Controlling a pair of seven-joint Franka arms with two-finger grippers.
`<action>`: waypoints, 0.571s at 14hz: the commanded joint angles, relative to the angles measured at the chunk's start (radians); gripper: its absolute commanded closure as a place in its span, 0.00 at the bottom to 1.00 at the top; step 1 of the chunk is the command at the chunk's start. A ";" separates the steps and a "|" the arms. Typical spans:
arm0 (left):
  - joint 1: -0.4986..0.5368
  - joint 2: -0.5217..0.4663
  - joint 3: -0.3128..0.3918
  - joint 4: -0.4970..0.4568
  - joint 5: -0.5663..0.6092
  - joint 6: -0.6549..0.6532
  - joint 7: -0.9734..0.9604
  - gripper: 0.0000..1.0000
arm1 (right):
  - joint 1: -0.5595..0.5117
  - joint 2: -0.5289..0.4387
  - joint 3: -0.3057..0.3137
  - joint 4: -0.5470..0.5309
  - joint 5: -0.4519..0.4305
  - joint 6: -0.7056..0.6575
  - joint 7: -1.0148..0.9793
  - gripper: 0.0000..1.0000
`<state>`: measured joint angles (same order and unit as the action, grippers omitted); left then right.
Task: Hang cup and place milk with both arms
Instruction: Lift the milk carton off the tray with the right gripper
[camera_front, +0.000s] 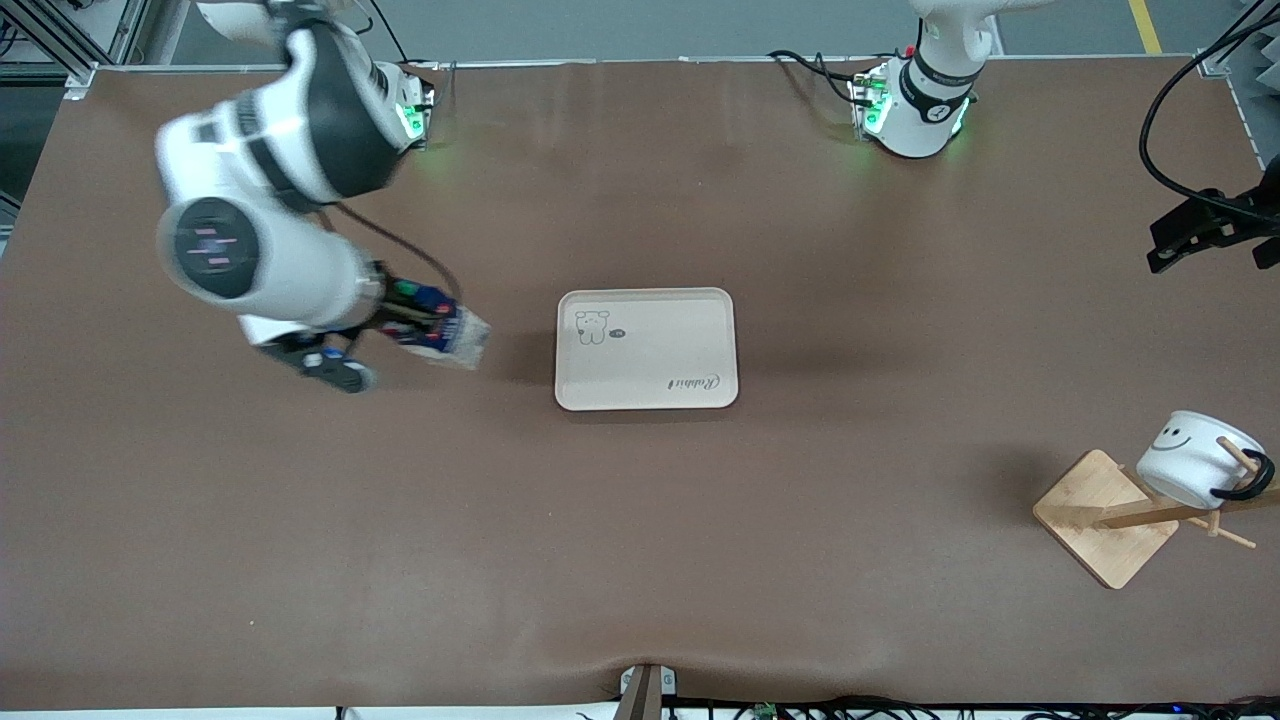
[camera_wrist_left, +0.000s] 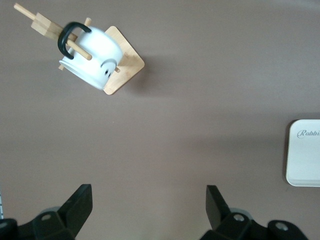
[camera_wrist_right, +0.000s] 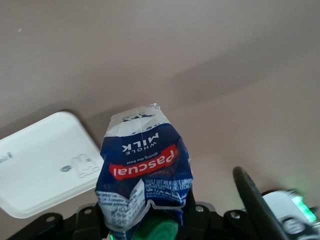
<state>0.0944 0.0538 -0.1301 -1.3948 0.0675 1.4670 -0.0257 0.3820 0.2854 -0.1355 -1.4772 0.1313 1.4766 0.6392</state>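
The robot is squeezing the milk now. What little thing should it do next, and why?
Probably carry the milk toward the tray beside it. The right gripper is shut on the carton, the cup already hangs on the wooden rack, and the left gripper waits open, so only the milk is left.

Right tool (camera_front: 415, 322) clamped on tilted milk (camera_front: 448, 335), beside tray (camera_front: 646, 385); cup (camera_front: 1192, 458) on wooden rack (camera_front: 1105, 517).

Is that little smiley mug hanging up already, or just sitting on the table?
Hanging. The cup is tipped sideways with its black handle looped over a peg of the wooden rack, off the table.
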 joint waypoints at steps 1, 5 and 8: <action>-0.084 -0.054 0.119 -0.061 -0.037 -0.001 0.004 0.00 | -0.171 -0.035 0.020 -0.049 -0.031 -0.013 -0.134 1.00; -0.082 -0.066 0.121 -0.067 -0.054 -0.002 -0.019 0.00 | -0.281 -0.118 0.022 -0.277 -0.146 0.146 -0.381 1.00; -0.088 -0.061 0.115 -0.066 -0.054 -0.001 -0.017 0.00 | -0.331 -0.159 0.020 -0.444 -0.187 0.279 -0.536 1.00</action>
<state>0.0194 0.0111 -0.0196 -1.4417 0.0277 1.4670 -0.0309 0.0826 0.2132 -0.1373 -1.7765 -0.0239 1.6807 0.1616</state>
